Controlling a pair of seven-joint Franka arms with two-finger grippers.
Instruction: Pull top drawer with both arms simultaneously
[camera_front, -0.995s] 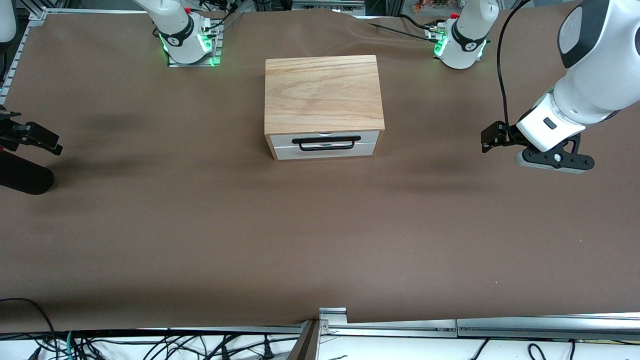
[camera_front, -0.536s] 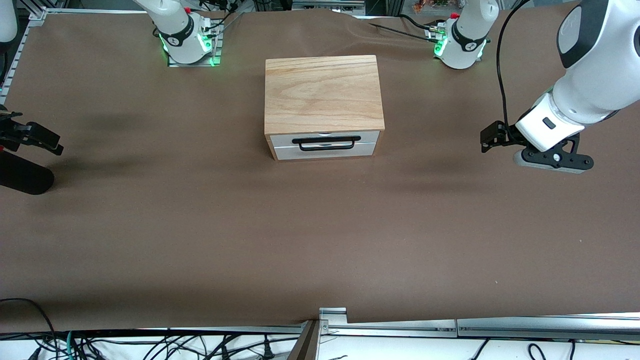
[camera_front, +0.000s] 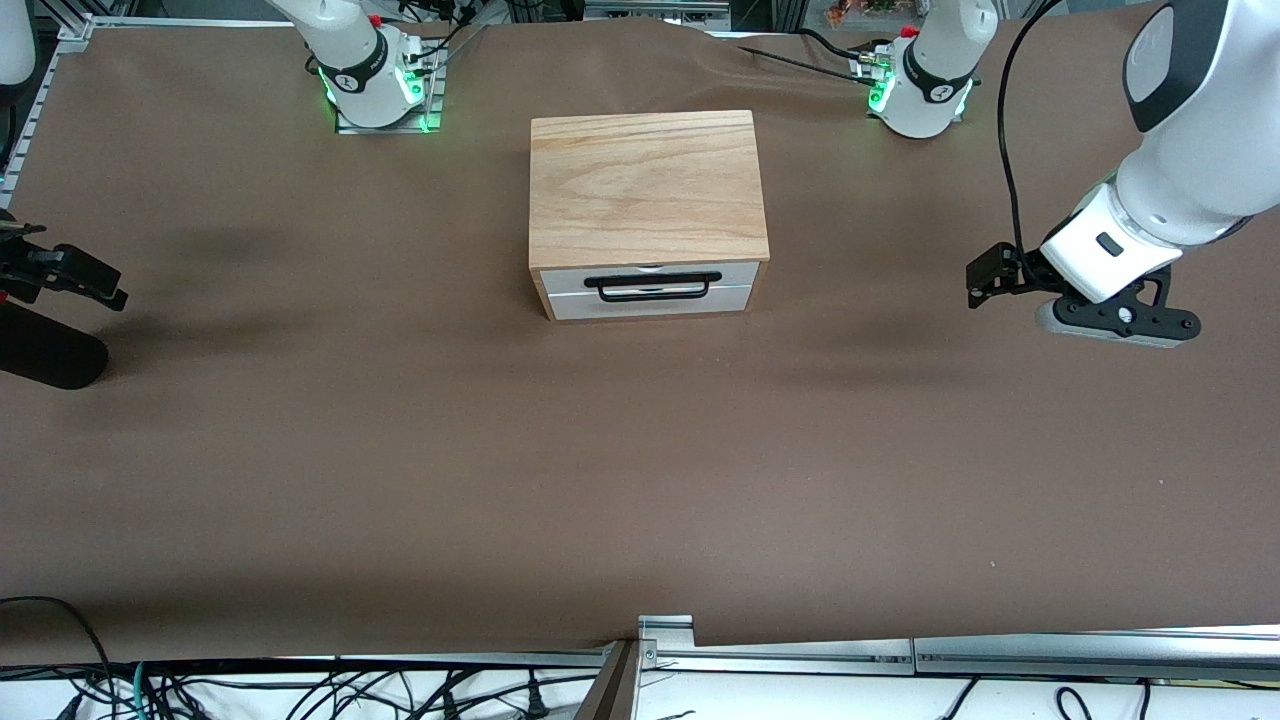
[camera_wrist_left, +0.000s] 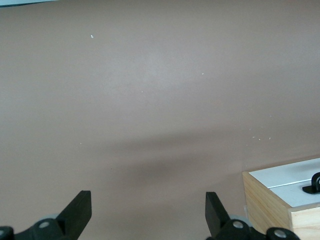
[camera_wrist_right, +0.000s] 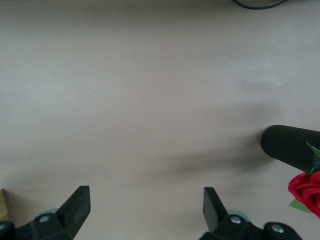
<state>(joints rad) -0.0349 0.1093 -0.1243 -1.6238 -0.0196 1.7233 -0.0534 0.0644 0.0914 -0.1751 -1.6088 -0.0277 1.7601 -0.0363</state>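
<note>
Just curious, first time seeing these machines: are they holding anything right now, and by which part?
Nothing is held. The left gripper and right gripper hang open over bare brown table, apart from the drawer's thin black wire handle.

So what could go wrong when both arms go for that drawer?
Both must share one thin black handle on the top drawer, so the open left gripper and open right gripper might bump each other. The cabinet sits loose on the table; uneven pulls may drag or twist it.
</note>
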